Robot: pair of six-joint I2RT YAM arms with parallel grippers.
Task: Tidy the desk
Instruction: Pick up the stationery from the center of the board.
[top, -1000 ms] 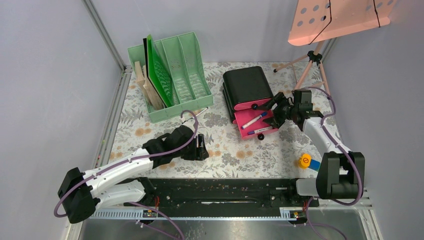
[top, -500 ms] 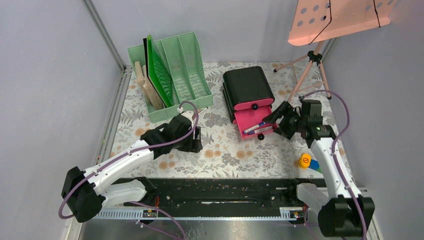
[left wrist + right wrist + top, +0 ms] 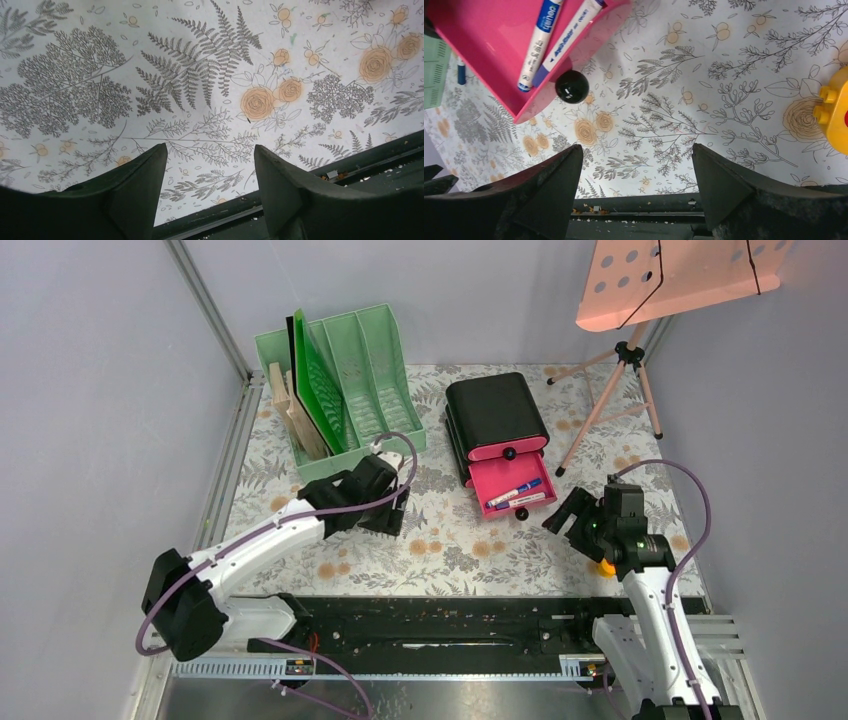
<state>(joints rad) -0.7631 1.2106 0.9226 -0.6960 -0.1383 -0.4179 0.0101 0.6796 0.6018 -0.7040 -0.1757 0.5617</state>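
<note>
Hovering over the desk [image 3: 724, 75], your right gripper [image 3: 635, 150] gapes wide, empty. The yellow block [image 3: 835, 112] lies just right, slightly nearer. Your left gripper [image 3: 390, 517], likewise spread and empty, is well apart.

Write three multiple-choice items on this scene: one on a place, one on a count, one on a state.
1. Where do the blue-and-white markers lie?
A) in the open pink drawer
B) in the green rack
C) on the floor

2. How many markers are in the drawer?
A) one
B) two
C) four

3. How is the left gripper?
A) open and empty
B) shut on a marker
C) shut and empty

Answers:
1 A: both lie inside the pulled-out drawer.
2 B: the right wrist view shows two side by side.
3 A: its fingers stand apart, with only the desk showing between them.
</note>
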